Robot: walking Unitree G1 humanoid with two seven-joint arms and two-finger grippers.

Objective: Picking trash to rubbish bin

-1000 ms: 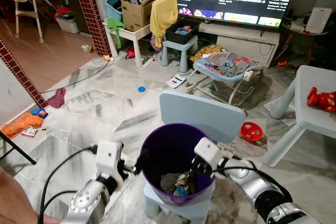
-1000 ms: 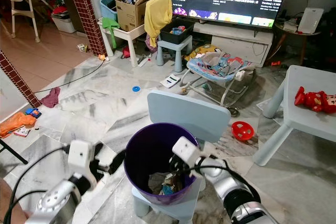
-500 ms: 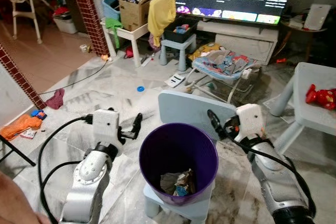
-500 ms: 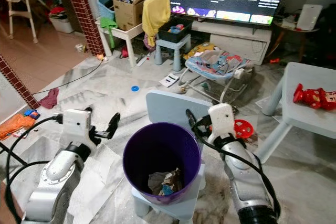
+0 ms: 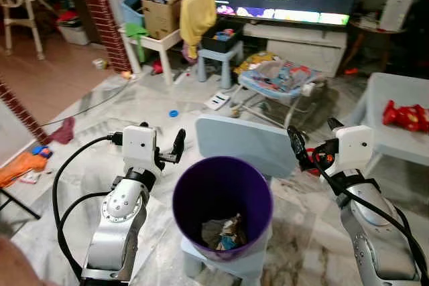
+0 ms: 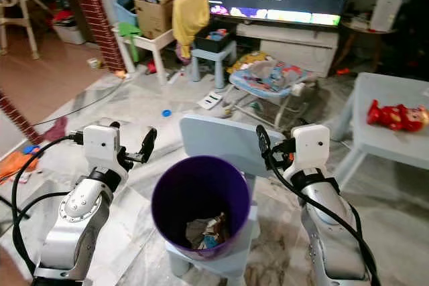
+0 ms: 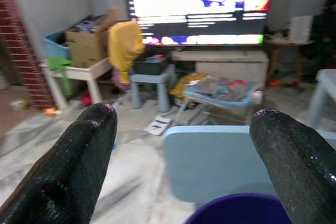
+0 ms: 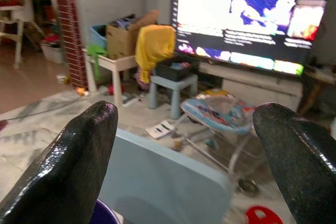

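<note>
Purple bin [image 5: 222,200] gapes open from above — pale blue chair back [image 5: 244,144] rises just behind it.

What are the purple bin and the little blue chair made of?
The purple bin looks like smooth plastic: one even colour, thin rim, slight sheen. The blue chair under it seems like matte moulded plastic too, with rounded edges, though painted wood is possible.

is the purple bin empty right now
No, crumpled trash lies at the bottom of the purple bin in the left eye view.
</note>
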